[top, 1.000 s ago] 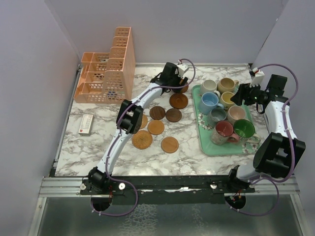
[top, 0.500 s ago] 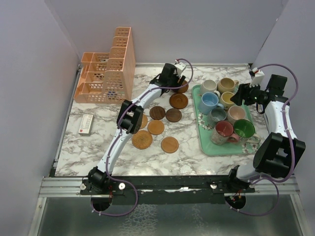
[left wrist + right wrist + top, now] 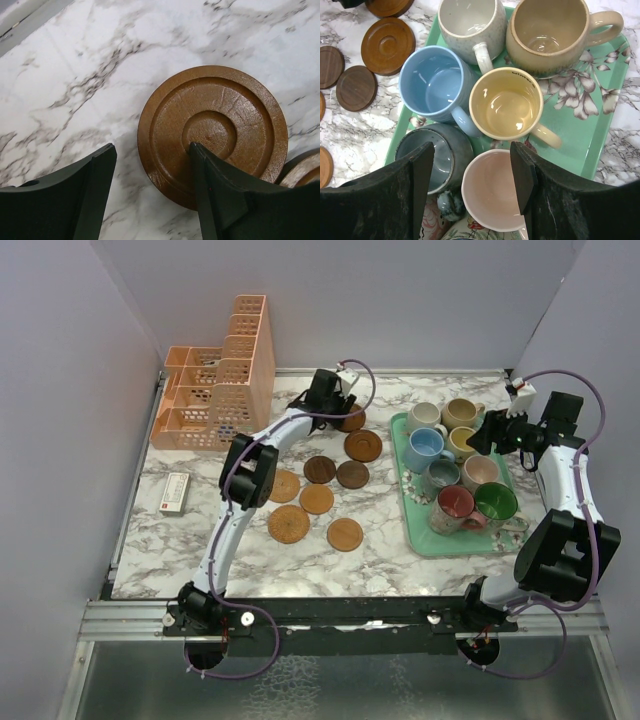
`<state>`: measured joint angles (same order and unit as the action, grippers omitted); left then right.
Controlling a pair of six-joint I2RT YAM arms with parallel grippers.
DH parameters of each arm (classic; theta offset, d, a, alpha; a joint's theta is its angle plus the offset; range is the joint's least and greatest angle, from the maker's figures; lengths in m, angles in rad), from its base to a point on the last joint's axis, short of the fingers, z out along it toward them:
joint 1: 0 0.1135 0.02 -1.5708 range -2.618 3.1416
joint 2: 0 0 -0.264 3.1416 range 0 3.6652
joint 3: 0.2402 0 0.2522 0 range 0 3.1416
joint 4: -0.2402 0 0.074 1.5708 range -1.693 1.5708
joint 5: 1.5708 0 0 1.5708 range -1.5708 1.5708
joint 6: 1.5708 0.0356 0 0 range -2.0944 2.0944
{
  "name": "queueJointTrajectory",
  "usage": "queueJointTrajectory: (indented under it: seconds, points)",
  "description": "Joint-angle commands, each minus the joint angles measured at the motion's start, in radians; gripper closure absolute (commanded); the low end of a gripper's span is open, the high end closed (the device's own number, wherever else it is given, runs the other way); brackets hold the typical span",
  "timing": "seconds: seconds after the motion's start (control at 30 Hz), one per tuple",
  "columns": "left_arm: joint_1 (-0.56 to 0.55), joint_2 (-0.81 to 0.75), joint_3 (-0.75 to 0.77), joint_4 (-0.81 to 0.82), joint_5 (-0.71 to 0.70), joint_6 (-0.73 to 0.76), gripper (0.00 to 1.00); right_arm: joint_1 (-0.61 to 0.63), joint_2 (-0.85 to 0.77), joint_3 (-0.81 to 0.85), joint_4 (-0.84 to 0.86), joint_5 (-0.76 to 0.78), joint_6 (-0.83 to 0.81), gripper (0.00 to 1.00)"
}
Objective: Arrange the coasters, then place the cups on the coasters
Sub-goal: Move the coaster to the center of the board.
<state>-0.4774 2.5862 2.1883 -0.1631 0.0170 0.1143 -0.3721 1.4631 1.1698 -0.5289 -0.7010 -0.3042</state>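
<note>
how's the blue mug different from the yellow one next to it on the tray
Inside, the blue mug is pale blue and the yellow mug is buttery yellow. The blue mug sits at the edge of the tray nearest the coasters; the yellow mug stands nearer its middle. The blue mug's handle is wedged between its neighbours; the yellow mug's juts over bare tray. Both stand upright and empty.

Mugs (image 3: 506, 102) crowd the tray (image 3: 600, 100), almost touching. Bare tabletop (image 3: 180, 550) lies open left of the coasters (image 3: 289, 524), up to the organiser (image 3: 215, 390)
</note>
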Motion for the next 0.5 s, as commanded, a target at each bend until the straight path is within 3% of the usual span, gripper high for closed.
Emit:
queueJointTrajectory:
  seconds: [0.0, 0.2, 0.47]
  points:
    - [0.044, -0.079, -0.164, -0.105, -0.047, 0.063, 0.37, 0.004, -0.003, -0.006, 0.003, -0.047, -0.014, 0.37]
    - [0.083, -0.176, -0.318, -0.084, -0.100, 0.083, 0.37, 0.004, -0.015, -0.006, 0.001, -0.058, -0.015, 0.37]
    - [0.103, -0.217, -0.374, -0.054, -0.163, 0.117, 0.37, 0.006, -0.008, -0.004, -0.003, -0.072, -0.016, 0.36]
